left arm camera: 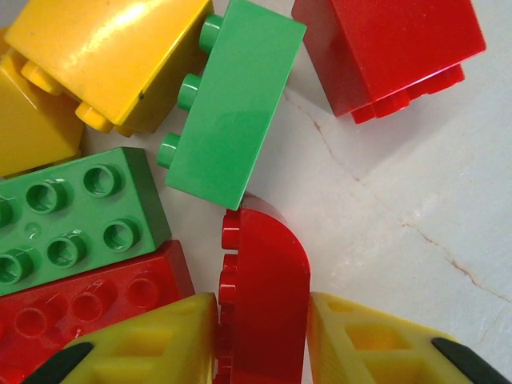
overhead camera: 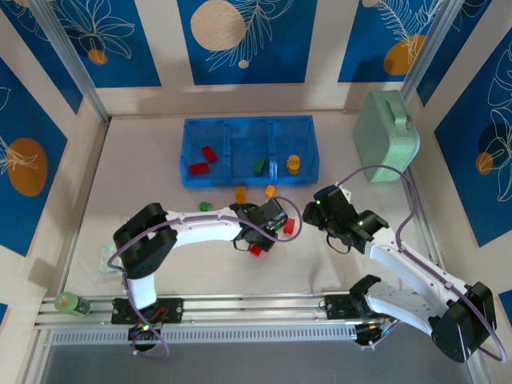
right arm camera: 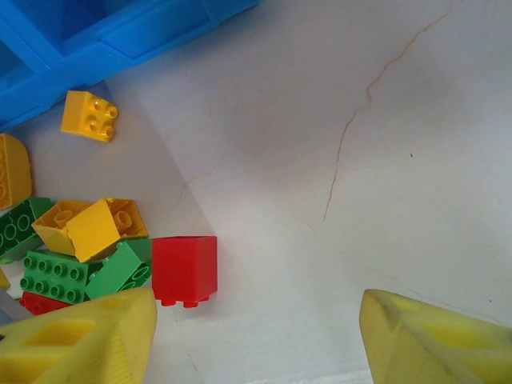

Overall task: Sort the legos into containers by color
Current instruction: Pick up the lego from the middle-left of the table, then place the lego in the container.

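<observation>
Over the legos [right arm camera: 80, 256], left fingers [left arm camera: 160, 344]: clamped on rounded red brick [left arm camera: 268, 288] for sorting.
Right fingers [right arm camera: 80, 336]: wide apart, empty.

Not seeing any readable text, brand, number or sign anywhere here. The studs on the green brick [left arm camera: 72, 220] are looking blank, and the blue tray [overhead camera: 248, 181] and mint-green case [overhead camera: 386, 136] aren't showing any lettering either.

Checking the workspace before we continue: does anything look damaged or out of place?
Hairline cracks run through the white tabletop, beside the loose legos. Nothing in the tray looks misplaced: reds left, green middle, yellow-orange right.
</observation>
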Robot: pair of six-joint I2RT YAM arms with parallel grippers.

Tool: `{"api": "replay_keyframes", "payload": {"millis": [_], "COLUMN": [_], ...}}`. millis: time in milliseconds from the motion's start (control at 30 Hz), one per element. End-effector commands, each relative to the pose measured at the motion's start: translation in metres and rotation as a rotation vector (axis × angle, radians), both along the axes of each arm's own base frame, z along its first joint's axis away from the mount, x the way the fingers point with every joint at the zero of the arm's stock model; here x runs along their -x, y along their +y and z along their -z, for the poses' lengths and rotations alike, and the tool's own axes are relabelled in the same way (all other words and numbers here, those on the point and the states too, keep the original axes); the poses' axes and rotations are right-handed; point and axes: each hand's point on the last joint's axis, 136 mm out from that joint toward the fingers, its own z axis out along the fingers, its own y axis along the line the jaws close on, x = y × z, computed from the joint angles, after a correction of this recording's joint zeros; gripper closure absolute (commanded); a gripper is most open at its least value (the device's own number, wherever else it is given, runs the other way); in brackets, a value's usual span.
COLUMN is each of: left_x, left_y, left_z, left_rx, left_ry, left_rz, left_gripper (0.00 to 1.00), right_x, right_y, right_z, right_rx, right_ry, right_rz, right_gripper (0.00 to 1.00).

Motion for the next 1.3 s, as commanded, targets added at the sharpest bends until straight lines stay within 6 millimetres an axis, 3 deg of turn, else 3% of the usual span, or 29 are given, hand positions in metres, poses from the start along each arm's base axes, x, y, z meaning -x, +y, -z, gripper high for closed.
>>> {"api": "replay_keyframes", "payload": {"millis": [0, 167, 367, 633, 833, 1033, 1067, 1100, 1133, 1167, 1267], "left_x": [0.008, -0.005, -0.044, -0.122, -0.179, -0.228, -0.234, -0.239, -0.242, -0.242, -0.240], "left_y": [0.008, 0.015, 0.051, 0.138, 0.182, 0.204, 0.207, 0.210, 0.213, 0.213, 0.204], "left_z": [0.003, -0.027, -0.070, -0.115, -0.124, -0.120, -0.119, -0.120, -0.122, -0.126, -0.147], "left_rx": [-0.037, 0.026, 0.135, 0.244, 0.241, 0.216, 0.201, 0.178, 0.151, 0.144, 0.210], "left_ry": [0.011, -0.030, -0.084, -0.159, -0.201, -0.211, -0.209, -0.206, -0.203, -0.199, -0.237], "left_rz": [0.001, -0.037, -0.161, -0.450, -0.580, -0.649, -0.657, -0.667, -0.682, -0.683, -0.656], "left_gripper": [0.68, 0.69, 0.70, 0.70, 0.70, 0.69, 0.67, 0.58, 0.36, 0.26, 0.19], "right_x": [0.002, 0.004, 0.006, 0.007, 0.006, 0.007, 0.008, 0.008, 0.008, 0.008, 0.009], "right_y": [0.000, -0.002, -0.002, 0.008, 0.014, 0.020, 0.021, 0.022, 0.023, 0.023, 0.025], "right_z": [-0.001, -0.002, -0.002, 0.002, 0.001, 0.001, 0.001, 0.000, -0.001, -0.001, -0.001], "right_rx": [-0.033, -0.030, -0.039, -0.055, -0.048, -0.041, -0.039, -0.038, -0.036, -0.033, -0.021], "right_ry": [-0.009, -0.012, -0.011, 0.000, 0.000, 0.004, 0.006, 0.007, 0.005, 0.007, 0.010], "right_rz": [0.014, 0.019, 0.018, -0.006, -0.021, -0.037, -0.041, -0.043, -0.048, -0.052, -0.063], "right_gripper": [0.32, 0.32, 0.32, 0.33, 0.33, 0.33, 0.33, 0.33, 0.33, 0.33, 0.32]}}
